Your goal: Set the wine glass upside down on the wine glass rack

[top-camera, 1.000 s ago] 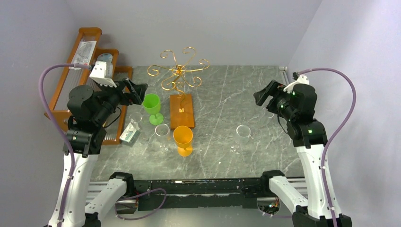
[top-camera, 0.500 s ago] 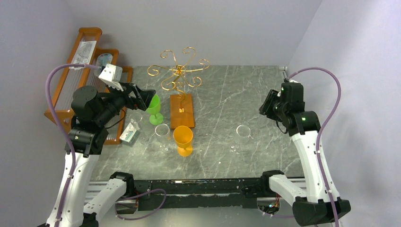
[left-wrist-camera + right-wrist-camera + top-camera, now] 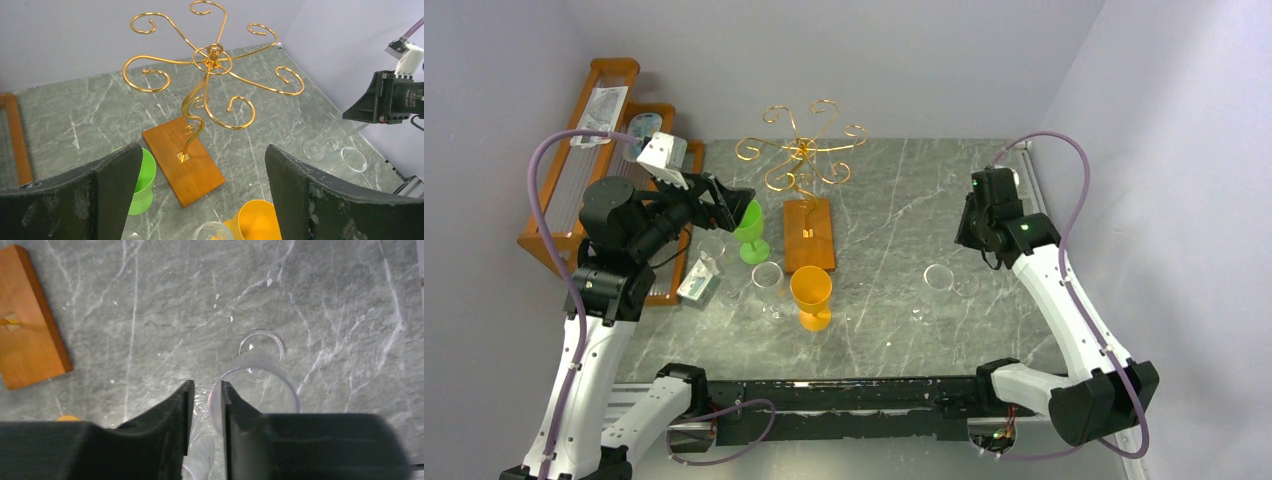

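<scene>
The clear wine glass point(image 3: 257, 382) is sitting on the grey marble worktop point(image 3: 325, 300), well apart from the gold wire wine glass rack point(image 3: 212, 52). The right end effector point(image 3: 206, 386) is hovering above it, its fingers parted only narrowly and gripping nothing. The left end effector point(image 3: 202, 150) is gaping wide and empty, facing the rack. The glass is looking light, rigid, slick and brittle. Pinching the stem gently is probably safest, since squeezing the thin bowl is risking a crack or a slip.

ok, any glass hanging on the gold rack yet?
No, every curled arm of the wine glass rack is bare in the left wrist view.
</scene>
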